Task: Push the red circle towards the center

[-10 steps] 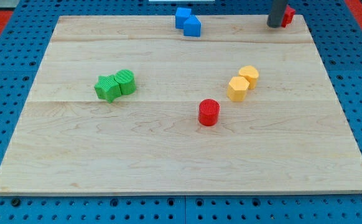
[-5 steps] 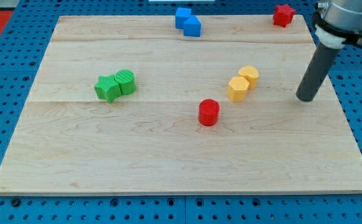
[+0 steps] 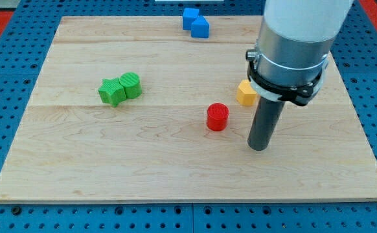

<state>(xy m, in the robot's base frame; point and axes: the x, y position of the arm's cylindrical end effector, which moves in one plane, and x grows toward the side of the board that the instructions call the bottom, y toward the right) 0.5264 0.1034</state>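
The red circle [image 3: 217, 117], a short red cylinder, stands on the wooden board [image 3: 143, 168] a little right of its middle. My tip [image 3: 258, 147] rests on the board to the lower right of the red circle, a short gap away and not touching it. The arm's wide grey body rises above the rod and hides part of the board's upper right.
A yellow block [image 3: 244, 92] shows partly behind the arm, up and right of the red circle. Two green blocks [image 3: 119, 88] sit together at the left. Two blue blocks [image 3: 195, 22] sit at the top edge.
My tip has moved from the board's top right corner down and left to just right of the red circle. The arm now hides the small red block and one yellow block. No block has moved.
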